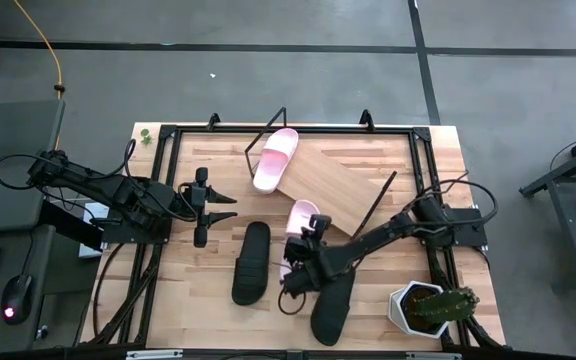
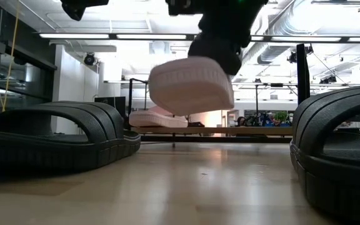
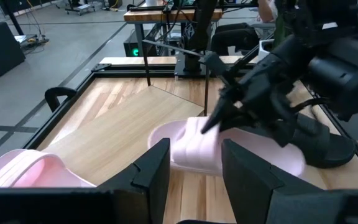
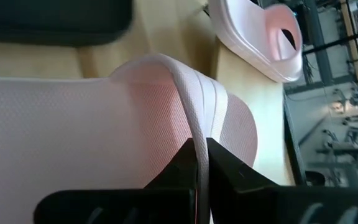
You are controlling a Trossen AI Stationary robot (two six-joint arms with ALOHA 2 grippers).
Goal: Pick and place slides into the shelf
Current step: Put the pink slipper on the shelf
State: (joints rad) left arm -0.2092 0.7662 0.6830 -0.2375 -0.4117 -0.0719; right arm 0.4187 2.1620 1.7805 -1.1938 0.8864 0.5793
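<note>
My right gripper (image 1: 300, 256) is shut on a pale pink slide (image 1: 298, 228), held in the air just in front of the shelf (image 1: 340, 188). The low view shows this slide (image 2: 189, 84) raised above the table. The second pink slide (image 1: 276, 158) lies on the shelf's left end, sole down. One black slide (image 1: 251, 262) rests on the table left of the held slide. The other black slide (image 1: 333, 305) lies under my right arm. My left gripper (image 1: 224, 207) is open and hovers left of the slides, holding nothing. My right gripper pinches the pink slide's strap (image 4: 190, 127) by its ribbed edge between the two fingers (image 4: 229, 168). The fingers come slanting down from the table's right and near side. The slide is lifted clear of the table and tilted, its sole (image 2: 186, 94) facing the near edge.
A white pot with a green plant (image 1: 428, 308) stands at the near right corner. A black frame (image 1: 168, 135) rims the tabletop. The shelf's wire legs (image 1: 268, 125) stick up at its left and right ends. Bare wood (image 1: 218, 160) lies between my left gripper and the shelf.
</note>
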